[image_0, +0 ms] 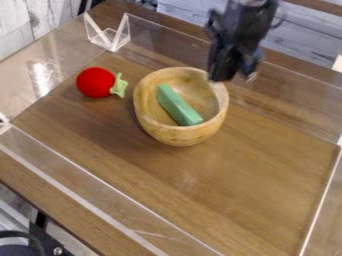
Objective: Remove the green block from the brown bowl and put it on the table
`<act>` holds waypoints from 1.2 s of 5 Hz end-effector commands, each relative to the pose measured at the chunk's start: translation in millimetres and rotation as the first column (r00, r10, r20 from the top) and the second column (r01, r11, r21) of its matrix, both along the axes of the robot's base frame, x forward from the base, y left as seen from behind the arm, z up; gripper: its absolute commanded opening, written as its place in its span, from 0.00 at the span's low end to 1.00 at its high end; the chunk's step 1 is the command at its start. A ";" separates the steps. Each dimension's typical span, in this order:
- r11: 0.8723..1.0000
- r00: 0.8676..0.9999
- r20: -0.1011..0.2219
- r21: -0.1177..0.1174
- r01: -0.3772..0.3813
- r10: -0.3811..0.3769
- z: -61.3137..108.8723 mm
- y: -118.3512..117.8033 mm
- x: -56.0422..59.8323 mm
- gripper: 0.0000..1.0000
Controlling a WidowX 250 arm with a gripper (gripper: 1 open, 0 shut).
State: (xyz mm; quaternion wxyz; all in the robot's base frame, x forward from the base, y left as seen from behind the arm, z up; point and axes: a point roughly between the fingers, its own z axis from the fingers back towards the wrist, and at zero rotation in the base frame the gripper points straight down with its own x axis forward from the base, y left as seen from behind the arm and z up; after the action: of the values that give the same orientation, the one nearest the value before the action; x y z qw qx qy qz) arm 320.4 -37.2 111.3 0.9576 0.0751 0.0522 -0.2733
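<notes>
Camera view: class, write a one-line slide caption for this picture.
Open gripper raised empty above the brown bowl, green block lying inside, red ball beside it on the table.

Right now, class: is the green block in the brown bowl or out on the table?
In. The green block lies slanted inside the brown bowl, while the gripper is above the rim, holding nothing.

A lab-like test bench: a wood-grain table (201, 190) fenced with clear plastic walls (107, 32).
</notes>
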 end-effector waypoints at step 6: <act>0.998 0.979 0.200 -0.061 -0.036 0.047 -14.5 -83.6 -35.2 0.00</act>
State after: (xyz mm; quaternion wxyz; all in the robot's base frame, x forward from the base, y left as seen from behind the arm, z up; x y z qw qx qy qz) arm 280.5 -117.9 83.2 0.9650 0.0795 -0.0265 -0.2484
